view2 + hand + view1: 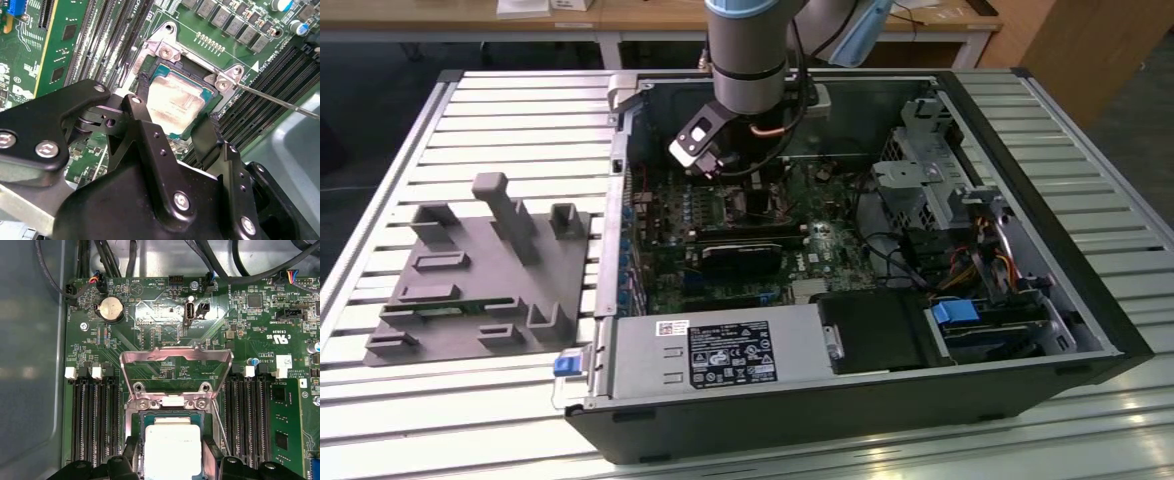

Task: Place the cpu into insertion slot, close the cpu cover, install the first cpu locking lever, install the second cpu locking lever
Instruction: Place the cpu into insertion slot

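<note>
Exterior view: arm reaches down into the open computer case [1067, 330], which lies on its side on the slatted counter [494, 130]. The wrist is over the middle of the motherboard [720, 250].

- Gripper [174, 107]: the fingers [141, 90] straddle the cpu [176, 102]. One pad sits clear of each of two opposite edges, with a gap on either side. Judged as spread clear of the chip, not closed on it.
- The cpu lies directly between the fingers, flat, with its dull metal top facing up toward the wrist. It is square, so it has no long axis. Its edges run parallel to the rim of the insertion slot [131, 416].
- In both wrist views the chip sits within the slot's frame, and its green border is level all round. Whether it is fully seated or a touch above the contacts cannot be told.
- The cpu cover [175, 356] is swung open. It is hinged at a free edge of the chip that the fingers do not flank, and stands up on the side toward the coin cell battery [111, 308]. Its square window is clear of the chip.
- One locking lever [280, 102], a thin wire rod, is unlatched. It angles away from the hinge corner over the memory slots [280, 75].
- Further memory slots [95, 425] flank the socket on both sides, running parallel to the flanked edges.
</note>
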Robot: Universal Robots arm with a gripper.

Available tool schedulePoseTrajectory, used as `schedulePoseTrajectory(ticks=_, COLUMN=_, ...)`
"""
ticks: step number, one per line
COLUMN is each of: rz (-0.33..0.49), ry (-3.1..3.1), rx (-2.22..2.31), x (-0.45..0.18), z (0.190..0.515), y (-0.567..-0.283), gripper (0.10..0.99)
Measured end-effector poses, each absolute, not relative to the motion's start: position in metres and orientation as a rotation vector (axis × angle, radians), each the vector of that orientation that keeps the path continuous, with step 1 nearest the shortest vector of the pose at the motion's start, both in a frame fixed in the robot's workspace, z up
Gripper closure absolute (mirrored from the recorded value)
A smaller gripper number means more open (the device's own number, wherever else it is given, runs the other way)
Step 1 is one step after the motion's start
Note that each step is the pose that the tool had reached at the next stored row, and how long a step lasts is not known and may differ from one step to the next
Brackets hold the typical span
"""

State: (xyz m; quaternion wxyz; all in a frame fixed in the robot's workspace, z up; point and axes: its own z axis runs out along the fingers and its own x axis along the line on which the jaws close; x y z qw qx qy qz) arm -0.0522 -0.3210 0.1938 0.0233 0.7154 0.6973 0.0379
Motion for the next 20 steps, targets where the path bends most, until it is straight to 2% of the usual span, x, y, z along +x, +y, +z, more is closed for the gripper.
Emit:
schedulePoseTrajectory(ticks=17, rz=0.111, ry=2.156, rx=2.212, x=-0.0522, z=0.2028, y=-0.321, gripper=0.486)
schedulePoseTrajectory(ticks=20, rz=0.111, ry=2.156, rx=2.212, x=-0.0522, z=0.2029, y=-0.321, gripper=0.675)
